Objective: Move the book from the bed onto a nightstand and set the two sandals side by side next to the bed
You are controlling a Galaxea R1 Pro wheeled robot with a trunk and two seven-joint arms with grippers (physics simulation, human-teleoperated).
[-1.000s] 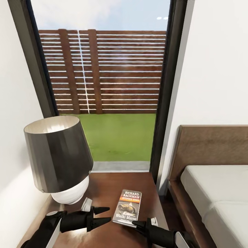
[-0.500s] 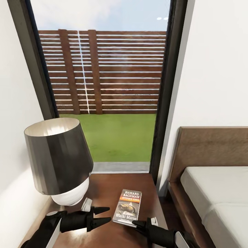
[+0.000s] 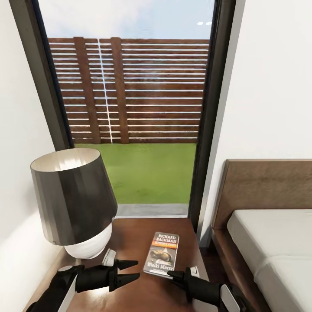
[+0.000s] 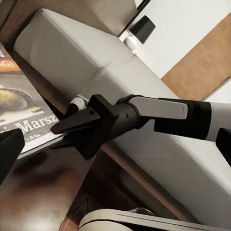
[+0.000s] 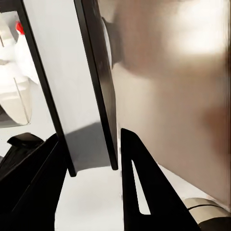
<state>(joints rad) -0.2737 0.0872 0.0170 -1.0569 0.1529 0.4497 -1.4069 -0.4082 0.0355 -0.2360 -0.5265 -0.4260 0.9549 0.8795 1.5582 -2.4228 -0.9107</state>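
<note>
Nightstand point(image 3: 130, 236): reddish-brown wood, glossy top. Book point(image 3: 162, 253): paper cover, slight sheen. Lamp point(image 3: 73, 199): smooth dark shade with metallic look, white base; bed point(image 3: 268, 190) has matt wood headboard, pale cloth mattress.

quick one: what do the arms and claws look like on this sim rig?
Both claws, the left claw and the right claw, are matte black with two tapered, pointed fingers on a chunky black block. Behind each sits a black cylindrical wrist, then a white forearm shell. Small white rounded tabs sit beside the wrists. No cables or markings visible.
</note>
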